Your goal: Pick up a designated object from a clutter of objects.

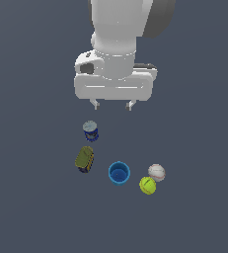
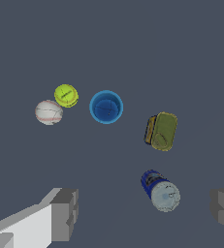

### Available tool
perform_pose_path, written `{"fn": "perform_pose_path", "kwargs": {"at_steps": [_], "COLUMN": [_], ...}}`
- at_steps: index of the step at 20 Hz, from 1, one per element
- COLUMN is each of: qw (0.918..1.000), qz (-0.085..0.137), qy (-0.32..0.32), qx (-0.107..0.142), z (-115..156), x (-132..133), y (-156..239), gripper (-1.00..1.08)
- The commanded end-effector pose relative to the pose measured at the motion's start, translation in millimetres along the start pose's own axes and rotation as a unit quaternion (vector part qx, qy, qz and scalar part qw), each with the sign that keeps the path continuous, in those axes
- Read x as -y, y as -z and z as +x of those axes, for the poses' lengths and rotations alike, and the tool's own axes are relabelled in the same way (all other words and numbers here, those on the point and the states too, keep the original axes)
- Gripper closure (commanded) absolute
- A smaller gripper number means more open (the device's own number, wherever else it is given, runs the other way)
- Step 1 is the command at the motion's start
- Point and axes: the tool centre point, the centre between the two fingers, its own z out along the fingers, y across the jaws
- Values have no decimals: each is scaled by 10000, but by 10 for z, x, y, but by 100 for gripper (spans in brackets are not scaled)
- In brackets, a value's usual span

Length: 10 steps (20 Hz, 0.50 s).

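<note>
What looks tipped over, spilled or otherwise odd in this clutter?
Nothing looks odd: the flat olive-yellow can stands upright. The open blue cup and grey-lidded blue can stand upright. Nothing spilled.

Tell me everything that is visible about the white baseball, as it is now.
The white baseball is a small round ball with thin red stitching lines, matte in look. It rests on the dark grey floor, at the exterior view's right end of the clutter. The yellow-green tennis ball, of similar size, lies right beside it, touching or nearly so. The blue cup stands apart from it. The gripper hangs open well above and grips nothing.
</note>
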Motion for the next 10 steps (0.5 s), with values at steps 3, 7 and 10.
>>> {"fn": "perform_pose_path", "kwargs": {"at_steps": [3,7,10], "qw": [9999,9992,9979], "qz": [-12,-27,-36], "qy": [151,398,651], "qx": [14,31,49], "z": [67,173,276], "x": [70,184,307], "y": [-79,-208,-347], "gripper": [-92,-92,-92]}}
